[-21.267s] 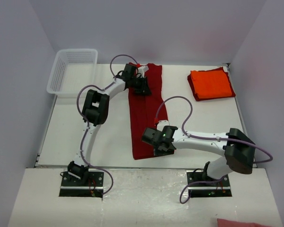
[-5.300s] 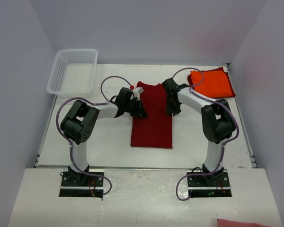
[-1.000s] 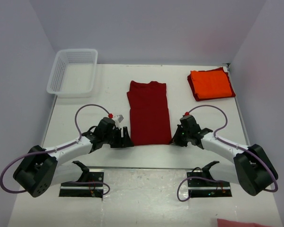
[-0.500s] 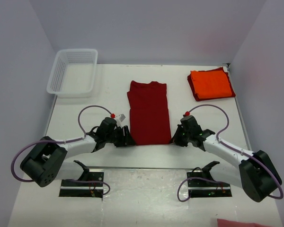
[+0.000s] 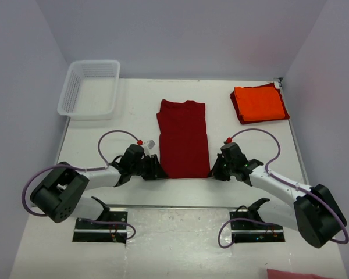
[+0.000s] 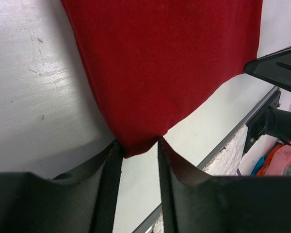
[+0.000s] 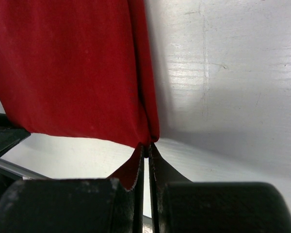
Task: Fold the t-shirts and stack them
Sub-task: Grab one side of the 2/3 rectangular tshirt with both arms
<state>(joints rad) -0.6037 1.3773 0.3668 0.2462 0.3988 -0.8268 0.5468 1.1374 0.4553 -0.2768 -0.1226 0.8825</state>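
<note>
The left gripper (image 6: pixel 138 145) sits low on the table (image 5: pixel 104 148). Its fingers stand partly apart, and the near left corner of the crimson t-shirt (image 5: pixel 183 139) lies in the gap between them. The tip of the cloth fills the gap, but the fingers do not look pressed together on it, so I judge that this corner is not yet firmly held.

The right gripper (image 7: pixel 148 145) is at the other near corner, and its fingers are closed almost completely, with the thin edge of the cloth pinched between them. The two grippers are level with each other, one at each end of the near hem.

From both of them the crimson t-shirt runs straight ahead. It is a narrow folded strip lying flat, and its long axis points away from the fingertips, with the collar at the far end. The coming fold probably depends on this: the hem must travel forward along that axis toward the collar, and both corners need a sure grip first.

Farther ahead, to the right of the right gripper and well apart from it, lies the folded orange t-shirt (image 5: pixel 259 103). The right arm is nearer to it. Far ahead on the left stands the basket (image 5: pixel 67 100).
</note>
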